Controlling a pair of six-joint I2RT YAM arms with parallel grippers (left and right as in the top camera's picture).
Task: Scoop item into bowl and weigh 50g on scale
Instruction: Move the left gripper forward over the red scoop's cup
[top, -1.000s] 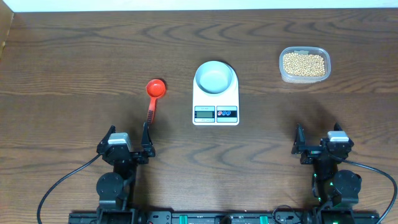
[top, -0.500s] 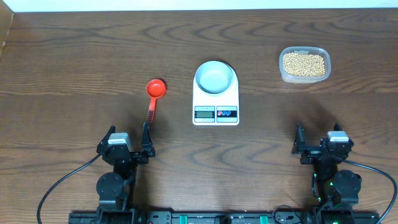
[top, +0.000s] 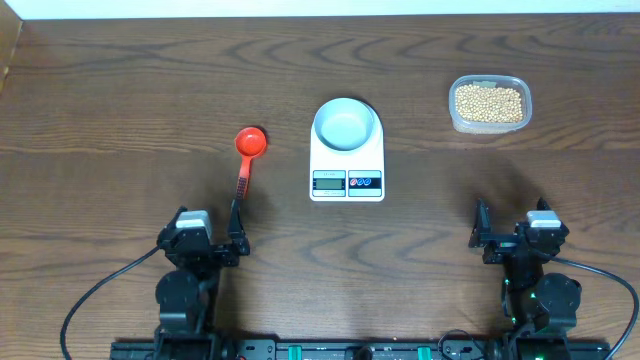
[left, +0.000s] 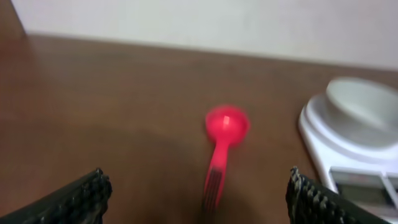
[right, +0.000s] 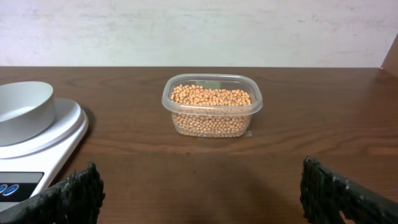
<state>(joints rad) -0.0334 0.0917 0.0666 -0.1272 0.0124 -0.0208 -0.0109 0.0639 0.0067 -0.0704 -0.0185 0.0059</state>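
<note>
The tan beans (top: 489, 103) fill a clear plastic tub (top: 490, 124) at the back right; they also show in the right wrist view (right: 211, 102). The pale bowl (top: 345, 123) stands empty on the white scale (top: 346, 172) at the table's middle. A red scoop (top: 249, 143) lies left of the scale, its handle pointing toward my left gripper (top: 203, 243). In the left wrist view the scoop (left: 225, 124) lies ahead between the open fingers (left: 199, 199). My right gripper (top: 514, 237) is open and empty, with the tub ahead of its fingers (right: 202, 193).
The scale (right: 37, 134) and bowl (right: 22, 112) show at the left of the right wrist view, and the scale (left: 360, 149) at the right of the left wrist view. A pale wall runs behind the table's far edge.
The left arm has shifted slightly; its wrist view is blurred by motion. The right arm and all objects have not moved.
</note>
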